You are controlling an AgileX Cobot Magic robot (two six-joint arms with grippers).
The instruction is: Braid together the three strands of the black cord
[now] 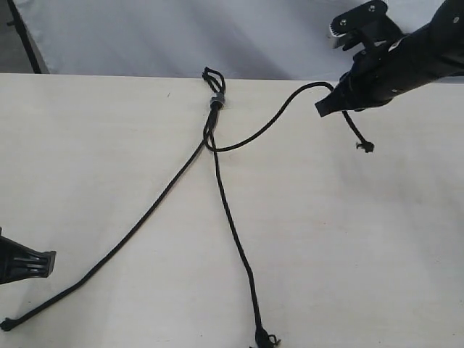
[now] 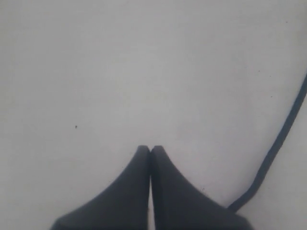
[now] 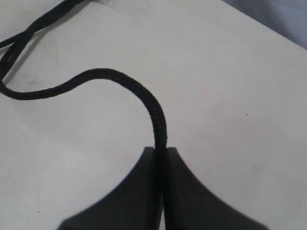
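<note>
The black cord lies on the pale table, its short loop [image 1: 212,75] and small grey band [image 1: 216,100] at the far middle. One strand [image 1: 138,222] runs to the near left, its tip by the front edge. A second strand [image 1: 235,239] runs toward the near middle. The third strand [image 1: 279,117] arcs right and up off the table into my right gripper [image 1: 322,107], which is shut on it [image 3: 154,112]; its frayed tip [image 1: 367,147] dangles below. My left gripper [image 1: 49,262] is shut and empty at the near left, beside the left strand [image 2: 278,143].
A grey-white backdrop [image 1: 181,36] stands behind the table's far edge. Bare tabletop [image 1: 377,254] spreads to the right of the middle strand and also to the far left.
</note>
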